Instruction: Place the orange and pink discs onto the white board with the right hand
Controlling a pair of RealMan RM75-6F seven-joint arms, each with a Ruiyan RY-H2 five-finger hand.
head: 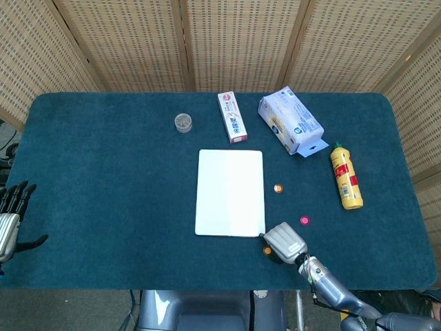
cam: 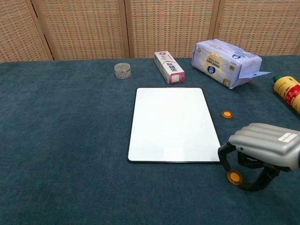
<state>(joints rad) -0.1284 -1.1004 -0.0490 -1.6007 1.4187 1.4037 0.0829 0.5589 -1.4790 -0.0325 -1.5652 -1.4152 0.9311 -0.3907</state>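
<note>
Right hand: my silver ribbed right hand (cam: 263, 151) arches over the near orange disc (cam: 234, 176), dark fingers (cam: 224, 154) curved either side; I cannot tell if they grip it.
Left hand: my left hand (head: 9, 219) sits at the near left edge, fingers spread, holding nothing.
Discs: a second orange disc (head: 278, 187) and the pink disc (head: 304, 221) lie flat on the felt-like blue tabletop (head: 103, 179), right of the board.
Board: the smooth white board (cam: 172, 123) is a rounded rectangle, bare.
</note>
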